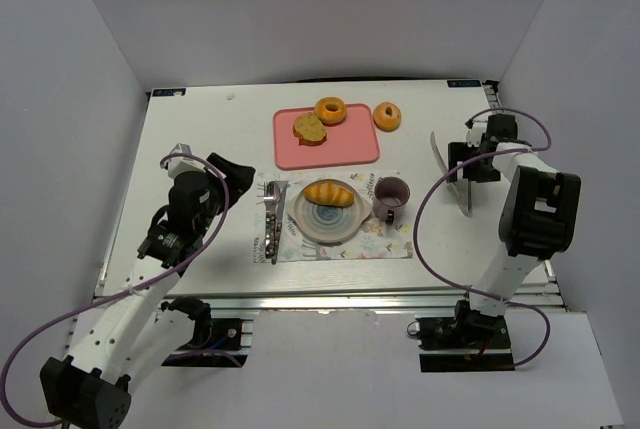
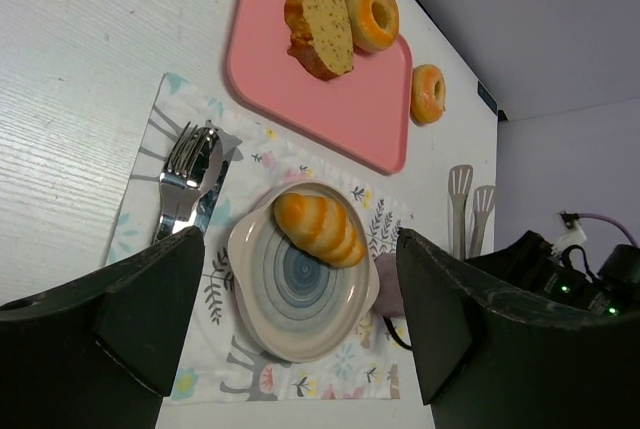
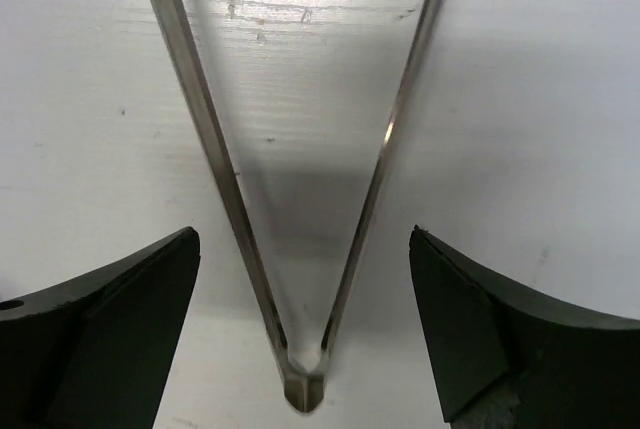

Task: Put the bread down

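- The bread (image 1: pixel 330 192) lies across the plate's (image 1: pixel 322 223) far side, beside the mug (image 1: pixel 391 194); the placing looks done.
- The left gripper (image 1: pixel 238 184) hangs just left, fingers wide, empty.
- The right gripper (image 3: pixel 305 249) is spread above the tongs (image 3: pixel 228 181), gripping nothing.

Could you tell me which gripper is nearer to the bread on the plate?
Left. The left gripper sits left of the bread, past the cutlery; the right gripper is farther off, over the tongs.
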Tool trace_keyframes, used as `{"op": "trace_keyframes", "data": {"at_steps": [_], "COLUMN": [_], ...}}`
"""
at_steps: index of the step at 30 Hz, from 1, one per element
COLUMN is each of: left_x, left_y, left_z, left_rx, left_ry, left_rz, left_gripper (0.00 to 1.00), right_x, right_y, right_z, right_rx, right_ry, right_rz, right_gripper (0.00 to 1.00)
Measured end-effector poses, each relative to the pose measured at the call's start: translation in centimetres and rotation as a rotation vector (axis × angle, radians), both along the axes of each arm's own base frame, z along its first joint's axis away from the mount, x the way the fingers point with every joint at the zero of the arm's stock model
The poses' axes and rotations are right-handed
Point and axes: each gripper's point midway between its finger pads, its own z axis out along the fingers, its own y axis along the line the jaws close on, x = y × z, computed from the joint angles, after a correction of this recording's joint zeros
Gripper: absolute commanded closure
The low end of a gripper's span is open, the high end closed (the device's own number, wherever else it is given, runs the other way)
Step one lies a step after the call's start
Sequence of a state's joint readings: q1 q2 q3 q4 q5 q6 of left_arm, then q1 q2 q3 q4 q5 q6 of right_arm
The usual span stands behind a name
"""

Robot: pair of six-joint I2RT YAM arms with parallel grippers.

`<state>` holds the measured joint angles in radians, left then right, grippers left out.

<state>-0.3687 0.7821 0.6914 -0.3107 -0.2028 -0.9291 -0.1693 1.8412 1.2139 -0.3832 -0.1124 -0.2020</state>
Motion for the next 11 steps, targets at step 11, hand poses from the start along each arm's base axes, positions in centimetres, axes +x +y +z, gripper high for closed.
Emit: {"op": "trace_keyframes", "data": {"at_steps": [11], "left_x": [0.0], "left_y": [0.0], "left_z": [0.0], "left_rx": [0.007], "left_ry": [-0.001], "left_rz": [-0.003], "left_gripper": [0.13], "right_x": [4.4], "right_y": [-0.4], "right_z": [16.7], "right_rx": [-0.077], "right_ry": [-0.367], "right_rz": [0.039], "right_gripper": [0.10]}}
